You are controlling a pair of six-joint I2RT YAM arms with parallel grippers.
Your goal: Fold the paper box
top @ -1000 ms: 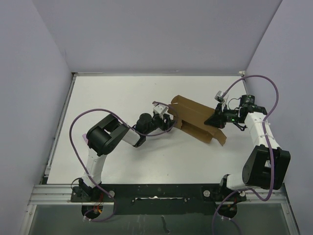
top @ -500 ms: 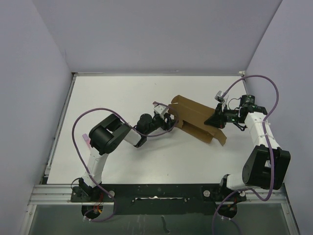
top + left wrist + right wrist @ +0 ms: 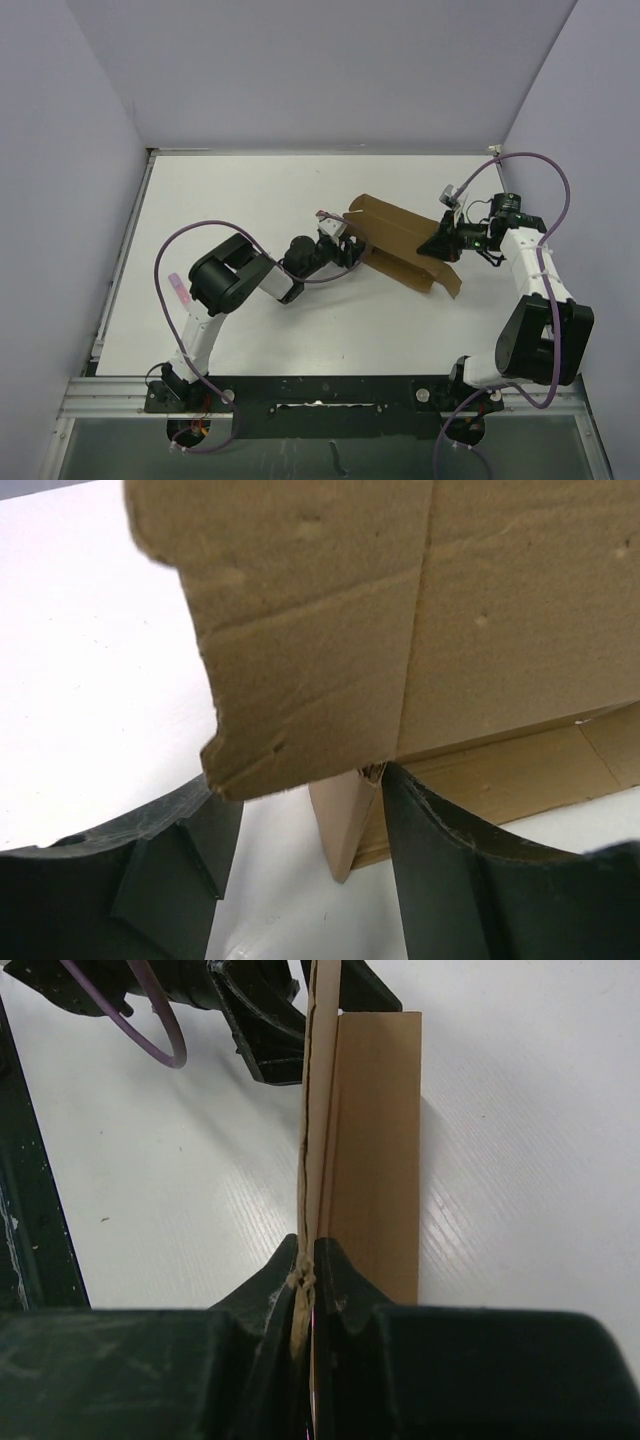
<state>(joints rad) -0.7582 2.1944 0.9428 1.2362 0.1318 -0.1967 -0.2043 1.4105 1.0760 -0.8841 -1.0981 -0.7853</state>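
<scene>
Lying partly folded on the white table (image 3: pixel 230 190), the paper box (image 3: pixel 400 240) was met by one gripper at each end.

At the left, the left gripper (image 3: pixel 345 250) was brought low to the box's left end with its jaws parted about halfway. In its wrist view the lower edge of a brown flap was seen hanging between them, with one jaw close against the corner beneath, and nothing was clamped. Whether the flap was actually touched could not be told. In the middle, the plain brown cardboard was stretched slantwise from upper left to lower right, one panel raised on edge and another laid flat on the table. At the right, the right gripper (image 3: pixel 440 245) was closed tight, and a thin upright edge of the cardboard was pinched between its jaws.
</scene>
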